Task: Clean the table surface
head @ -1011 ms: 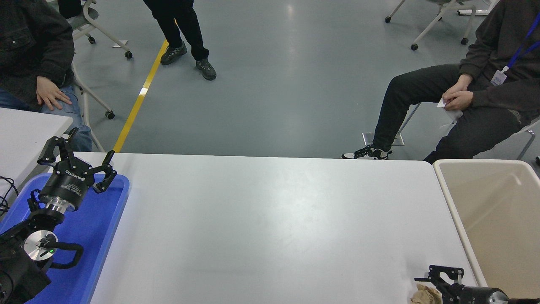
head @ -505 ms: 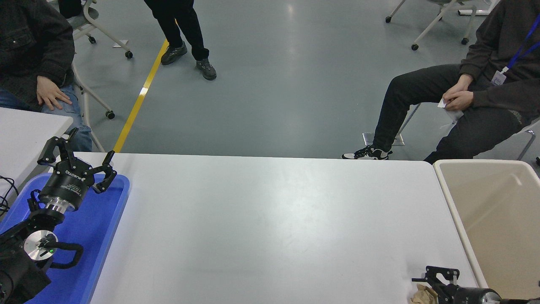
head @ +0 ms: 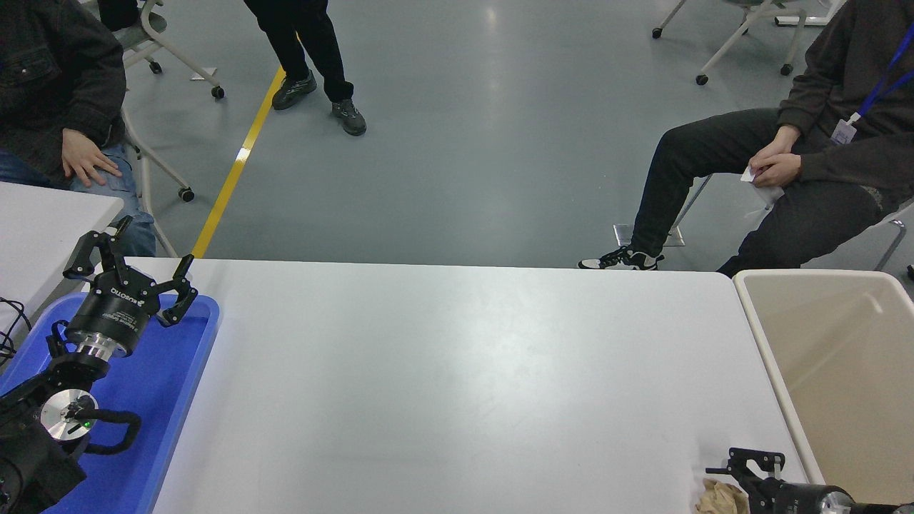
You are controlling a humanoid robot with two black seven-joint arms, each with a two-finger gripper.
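The table surface [head: 457, 371] is a wide white top with rounded corners. A crumpled brown paper wad [head: 720, 497] lies at its front right edge. My right gripper [head: 746, 487] comes in from the bottom right and points left, right against the wad. Its upper finger [head: 753, 460] and part of its body show and the rest is cut off by the picture's edge. I cannot tell whether it grips the wad. My left gripper [head: 132, 260] is parked, open and empty, above the blue tray [head: 182, 357] at the left.
A beige plastic bin [head: 775, 357] stands against the table's right end. A smaller white table [head: 43, 221] is at the far left. People sit at the far left and far right, and one person stands beyond the table.
My right gripper shifted slightly left, then back right, staying by the paper wad. The left arm has not moved.
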